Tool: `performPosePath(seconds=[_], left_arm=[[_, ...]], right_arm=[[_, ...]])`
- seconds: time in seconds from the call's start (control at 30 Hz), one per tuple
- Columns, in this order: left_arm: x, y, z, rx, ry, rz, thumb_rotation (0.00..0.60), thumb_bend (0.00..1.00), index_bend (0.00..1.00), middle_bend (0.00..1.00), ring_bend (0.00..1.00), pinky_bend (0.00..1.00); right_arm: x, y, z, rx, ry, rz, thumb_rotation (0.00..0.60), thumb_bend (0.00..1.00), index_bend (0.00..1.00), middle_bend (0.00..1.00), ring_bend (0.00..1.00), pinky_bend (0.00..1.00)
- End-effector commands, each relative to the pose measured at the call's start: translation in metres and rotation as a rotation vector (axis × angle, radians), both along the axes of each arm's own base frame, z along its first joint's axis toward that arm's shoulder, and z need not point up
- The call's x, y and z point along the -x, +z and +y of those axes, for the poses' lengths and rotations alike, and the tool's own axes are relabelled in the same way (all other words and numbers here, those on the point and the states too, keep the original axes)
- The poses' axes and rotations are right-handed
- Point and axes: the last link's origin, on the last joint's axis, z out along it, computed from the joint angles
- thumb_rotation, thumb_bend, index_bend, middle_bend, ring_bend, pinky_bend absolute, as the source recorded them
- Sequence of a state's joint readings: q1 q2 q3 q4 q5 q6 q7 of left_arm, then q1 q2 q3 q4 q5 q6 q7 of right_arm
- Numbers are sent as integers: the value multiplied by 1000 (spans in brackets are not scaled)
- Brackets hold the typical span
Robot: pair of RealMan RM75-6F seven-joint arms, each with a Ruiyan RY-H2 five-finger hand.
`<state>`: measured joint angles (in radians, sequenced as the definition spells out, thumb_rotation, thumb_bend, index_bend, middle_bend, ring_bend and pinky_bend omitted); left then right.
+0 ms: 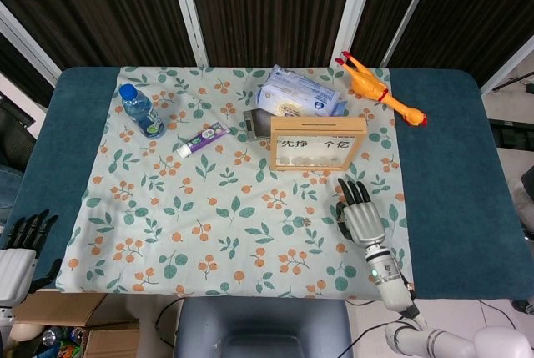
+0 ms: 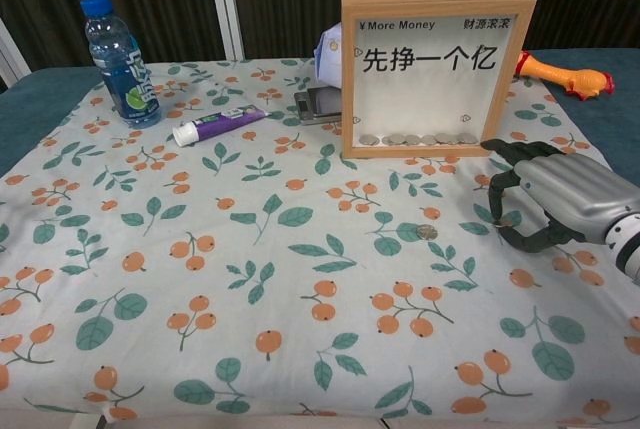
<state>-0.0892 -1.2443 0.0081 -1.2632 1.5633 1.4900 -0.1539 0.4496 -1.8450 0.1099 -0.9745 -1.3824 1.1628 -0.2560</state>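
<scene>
Floral-print tablecloth (image 2: 150,279) under everything. Wooden glass-fronted money box frame (image 2: 432,74) upright, coins inside. Right hand (image 2: 548,204) just below it, fingers curled together pinching a small coin. Second small silver coin (image 2: 427,233) lies nearby. Left hand (image 1: 18,256) off-table, fingers apart, holding nothing.

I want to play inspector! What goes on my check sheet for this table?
surface: blue-covered table under a leaf-and-berry cloth, lying flat.
job's things: one coin lies loose on the cloth; the wooden money frame stands upright with coins in its bottom.
clutter: water bottle, toothpaste tube, tissue pack, rubber chicken, small grey device.
hands: right hand is low over the cloth in front of the frame, fingers curled toward the thumb; whether it pinches anything is unclear. Left hand is off the table's corner, fingers apart, holding nothing.
cables: nothing seen on the cloth.
surroundings: dark curtains behind; cardboard boxes below.
</scene>
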Motion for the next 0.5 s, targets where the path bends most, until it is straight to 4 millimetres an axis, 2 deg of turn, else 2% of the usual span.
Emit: performPosePath(seconds=[0.03, 0.27, 0.5], left_arm=[[0, 0, 0, 0, -1, -1, 600, 376, 0, 0, 0, 0], [1, 0, -1, -1, -2, -6, 600, 376, 0, 0, 0, 0], [2, 0, -2, 1, 6, -4, 600, 377, 0, 0, 0, 0]], right_arm=[[0, 0, 0, 3, 3, -2, 600, 521, 641, 11, 0, 0], [-2, 1, -1, 21, 20, -12, 600, 540, 630, 29, 0, 0], [-2, 0, -3, 20, 15, -5, 600, 610, 633, 35, 0, 0]])
